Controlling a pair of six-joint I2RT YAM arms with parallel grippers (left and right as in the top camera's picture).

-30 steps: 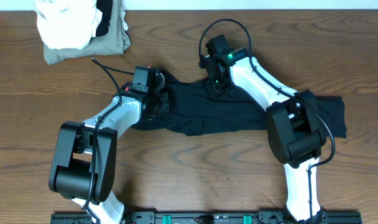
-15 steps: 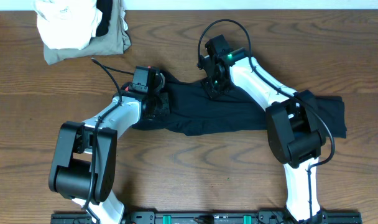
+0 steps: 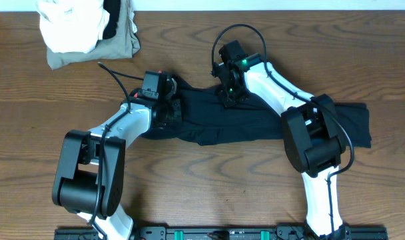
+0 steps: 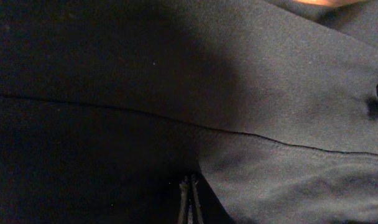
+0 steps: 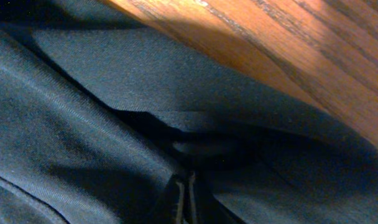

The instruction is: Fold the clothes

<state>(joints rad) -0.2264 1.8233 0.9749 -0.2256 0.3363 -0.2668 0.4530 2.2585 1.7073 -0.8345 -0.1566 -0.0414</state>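
The clothes [image 3: 252, 123] are spread across the middle of the desk [image 3: 209, 193], with the left pincer [image 4: 188, 202] and right pincer [image 5: 184, 200] both clamped shut on thin pinches of fabric. With so little cloth caught, an edge could be dropped mid-fold, or only the top layer lifted, and a crooked fold left.
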